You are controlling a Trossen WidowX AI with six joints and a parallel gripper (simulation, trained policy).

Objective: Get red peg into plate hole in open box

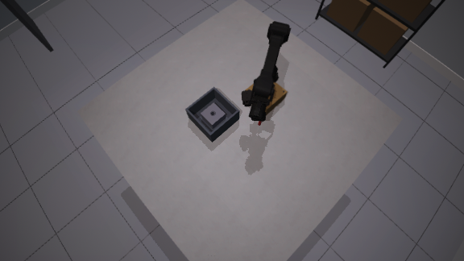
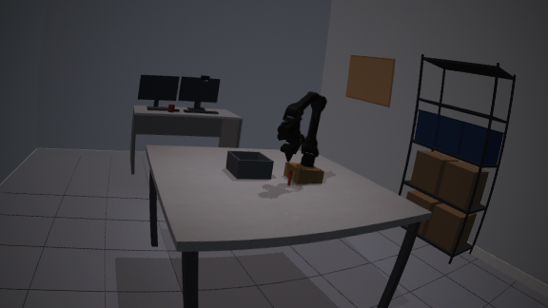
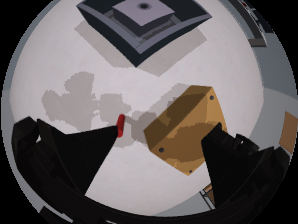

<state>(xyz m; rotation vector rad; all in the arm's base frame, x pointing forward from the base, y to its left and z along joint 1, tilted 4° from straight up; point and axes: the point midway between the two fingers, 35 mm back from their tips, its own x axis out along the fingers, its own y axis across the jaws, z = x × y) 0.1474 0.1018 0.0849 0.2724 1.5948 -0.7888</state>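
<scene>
Currently, the red peg (image 1: pixel 259 123) (image 2: pixel 289 178) (image 3: pixel 120 126) is seen upright on the table (image 1: pixel 225 193) (image 2: pixel 266 209) (image 3: pixel 125 177), ungripped. In the wrist view it is placed at nine o'clock from the gripper (image 1: pixel 257 112) (image 2: pixel 288 158) (image 3: pixel 161 134) centre, by one fingertip; fingers wide, nothing held. A sideways shift toward nine is judged necessary before lowering. Block (image 1: pixel 279 95) (image 2: pixel 309 176) (image 3: pixel 182 117): three o'clock of peg; box (image 1: pixel 225 127) (image 2: pixel 252 170) (image 3: pixel 111 41): about twelve.

On the tabletop (image 1: pixel 225 193) (image 2: pixel 266 214) (image 3: pixel 165 192), seen from the exterior, the box (image 1: pixel 213 134) (image 2: pixel 252 172) (image 3: pixel 145 54) stands left of the arm's base (image 1: pixel 279 95) (image 2: pixel 311 178) (image 3: pixel 192 145); the peg (image 1: pixel 259 123) (image 2: pixel 289 178) (image 3: pixel 120 126) stands before the base, and the plate (image 1: pixel 219 117) (image 3: pixel 142 15) lies inside the box
</scene>
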